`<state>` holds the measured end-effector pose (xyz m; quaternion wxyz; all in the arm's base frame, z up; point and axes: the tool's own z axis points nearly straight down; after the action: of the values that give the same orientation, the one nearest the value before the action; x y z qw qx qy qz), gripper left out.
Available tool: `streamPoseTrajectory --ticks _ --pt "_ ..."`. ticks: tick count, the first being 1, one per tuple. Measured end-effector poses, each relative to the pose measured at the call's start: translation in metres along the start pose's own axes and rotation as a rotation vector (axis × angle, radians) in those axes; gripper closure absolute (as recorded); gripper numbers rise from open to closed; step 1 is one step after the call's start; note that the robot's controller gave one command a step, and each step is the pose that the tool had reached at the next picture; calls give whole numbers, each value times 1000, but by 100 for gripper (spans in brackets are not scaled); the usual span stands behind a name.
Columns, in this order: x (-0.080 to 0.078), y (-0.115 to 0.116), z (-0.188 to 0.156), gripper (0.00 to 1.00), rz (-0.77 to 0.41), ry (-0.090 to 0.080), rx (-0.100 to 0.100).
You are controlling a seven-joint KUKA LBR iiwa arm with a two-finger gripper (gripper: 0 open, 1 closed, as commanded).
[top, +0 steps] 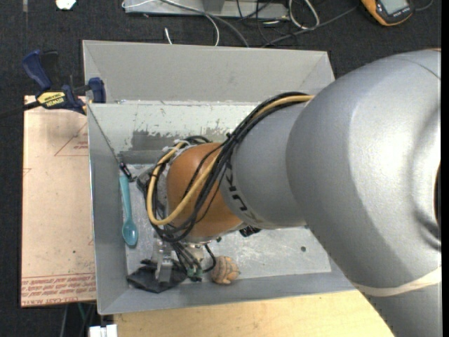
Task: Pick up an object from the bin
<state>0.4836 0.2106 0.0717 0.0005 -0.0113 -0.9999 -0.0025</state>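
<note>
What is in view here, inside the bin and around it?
bin: one, grey metal, middle of the view.
spoon: one, light blue, along the bin's left wall, bowl toward the near edge.
flat piece: one, black, near-left corner of the bin floor.
ridged lump: one, tan, by the near wall, right of the flat piece; kind unclear.
handheld device: one, orange and black, floor at top right.
scrap: one, white, floor at top left.
arm: one, grey, reaching in from the right.
wrist cover: one, orange, cables looped over it.
gripper: one, metal, beside the flat piece.
</note>
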Motion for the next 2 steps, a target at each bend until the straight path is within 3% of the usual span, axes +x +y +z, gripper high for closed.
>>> streamPoseTrajectory --ticks 1,2 --pt "0 0 0 100 0 0 0" --pt "0 8 -65 100 -44 1 0"
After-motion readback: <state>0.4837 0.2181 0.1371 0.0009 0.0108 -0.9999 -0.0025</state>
